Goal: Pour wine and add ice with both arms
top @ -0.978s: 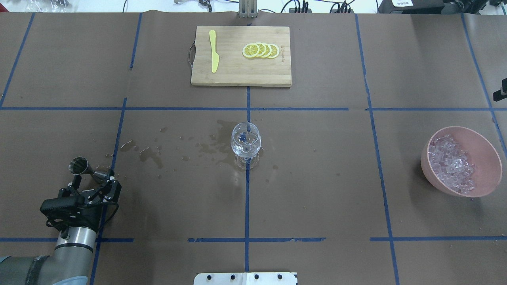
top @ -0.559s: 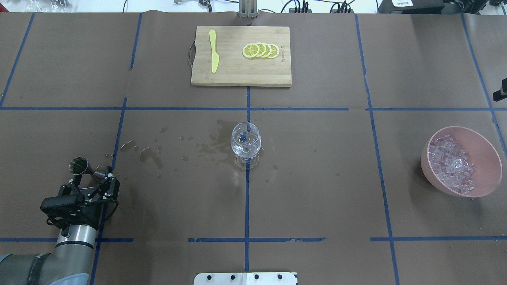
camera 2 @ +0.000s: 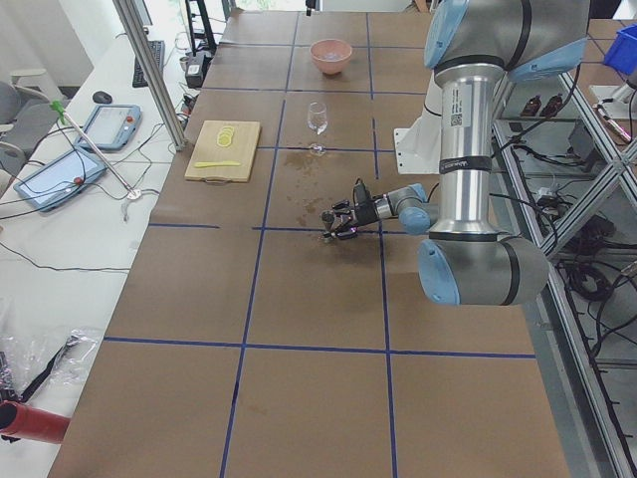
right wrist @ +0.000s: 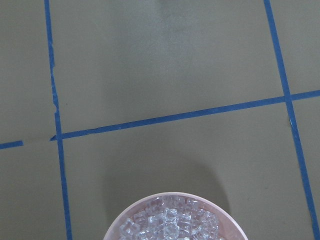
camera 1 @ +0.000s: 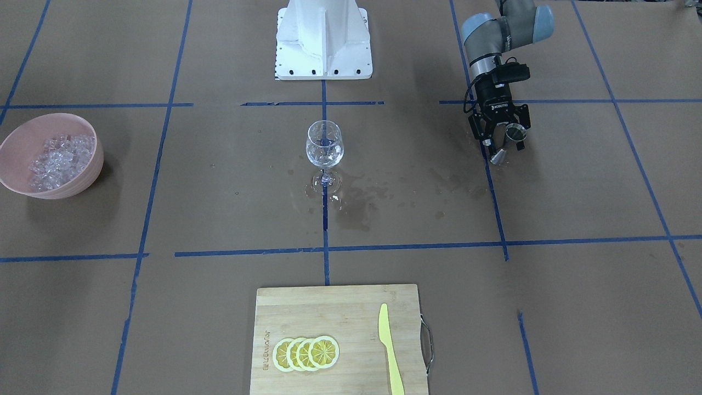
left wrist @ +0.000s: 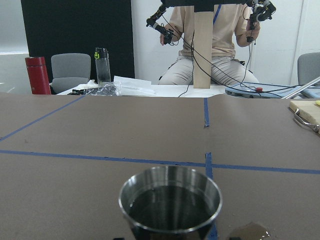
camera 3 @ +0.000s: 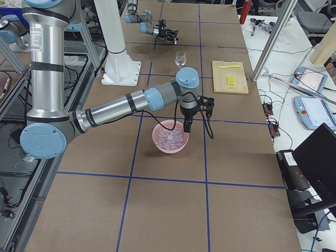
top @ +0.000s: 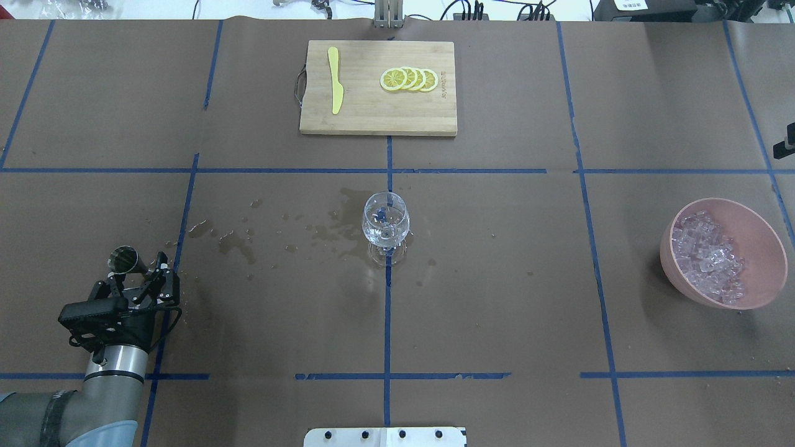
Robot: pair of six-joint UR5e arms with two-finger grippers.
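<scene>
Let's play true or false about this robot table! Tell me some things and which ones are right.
1. The ice is in a pink bowl. True.
2. The lemon slices are inside the wine glass. False: they lie on the wooden board.
3. The left hand is closing around a small metal cup. True.
4. The knife is red. False: it is yellow.
5. The table around the wine glass is all dry. False: wet patches show beside the glass.
</scene>
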